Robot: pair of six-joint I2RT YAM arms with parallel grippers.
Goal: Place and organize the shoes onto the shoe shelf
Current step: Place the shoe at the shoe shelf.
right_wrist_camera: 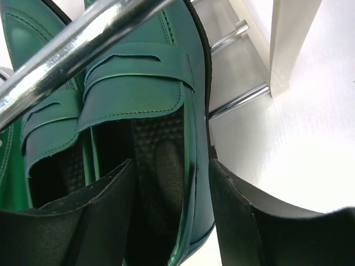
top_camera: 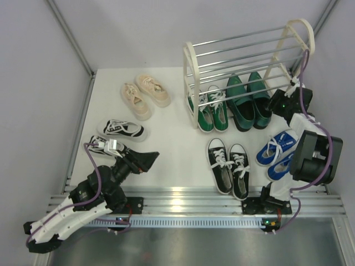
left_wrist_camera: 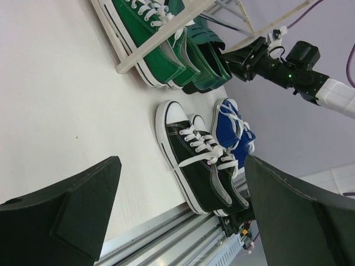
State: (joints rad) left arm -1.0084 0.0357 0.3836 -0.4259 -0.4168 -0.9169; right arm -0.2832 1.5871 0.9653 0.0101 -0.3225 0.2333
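My right jaws stand parted at the heel end of the right-hand shoe of the dark green loafers (top_camera: 248, 102). One finger (right_wrist_camera: 83, 221) is down inside the heel opening and the other is outside the shoe's side wall. A gap shows on the inner side, so nothing is pinched. The pair lies side by side beneath the silver rods (right_wrist_camera: 83, 44) of the shoe shelf (top_camera: 191, 61), in the upper right of the overhead frame. Their long axes run up and down that frame, with toes toward the top and heels toward the bottom. The green canvas sneakers (top_camera: 211, 113) sit just to their left, under the same rods. Lower in the frame, out on the tabletop (top_camera: 172, 127), the black canvas sneakers (top_camera: 228, 166) lie parallel with their white toe caps toward the top. The blue sneakers (top_camera: 276, 151) lie on a diagonal to their right. The cream sneakers (top_camera: 145, 94) are at upper left, and the striped sneakers (top_camera: 121, 129) are below them. My left jaws hang spread wide and empty at lower left, beside the striped pair.
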